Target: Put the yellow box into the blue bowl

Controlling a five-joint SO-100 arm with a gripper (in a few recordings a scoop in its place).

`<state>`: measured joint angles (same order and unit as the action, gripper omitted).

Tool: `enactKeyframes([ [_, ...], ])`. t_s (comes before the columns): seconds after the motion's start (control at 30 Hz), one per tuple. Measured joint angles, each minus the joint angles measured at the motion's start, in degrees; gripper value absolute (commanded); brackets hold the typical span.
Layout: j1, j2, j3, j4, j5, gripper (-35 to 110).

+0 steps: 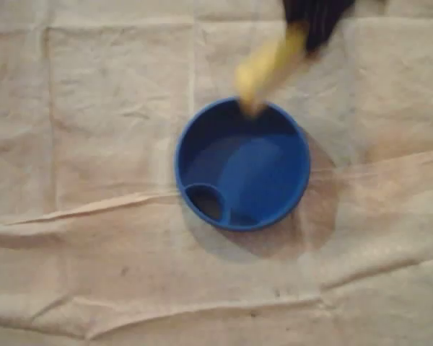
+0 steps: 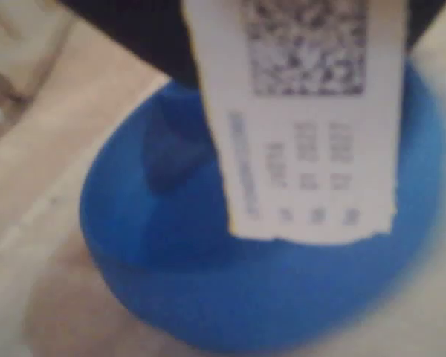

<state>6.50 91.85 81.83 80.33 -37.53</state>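
While the claw [image 1: 308, 32] pinches the yellow box [image 1: 269, 66] by its top end, the box hangs below and ahead of it, blurred, lower tip over the claw-side rim of the blue bowl [image 1: 182, 158]. Wrist view: the box's white code label [image 2: 312, 126] sits right under the claw, bowl interior beneath. Held high to clear the rim; probably needs more reach toward centre before release.

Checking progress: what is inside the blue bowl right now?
Overhead, the bowl shows a bare floor. The box, held by the pincer, hangs over the rim and hides a bit.
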Motion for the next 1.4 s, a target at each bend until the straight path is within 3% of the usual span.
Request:
enactKeyframes([
  [0.43, 5.0, -24.3, -25.3, 0.1, 0.2, 0],
  [0.93, 5.9, -27.2, -27.5, 0.1, 0.2, 1],
  [1.23, 5.9, -27.2, -27.5, 0.1, 0.2, 16],
  [1.4, 5.9, -27.2, -27.5, 0.1, 0.2, 17],
])
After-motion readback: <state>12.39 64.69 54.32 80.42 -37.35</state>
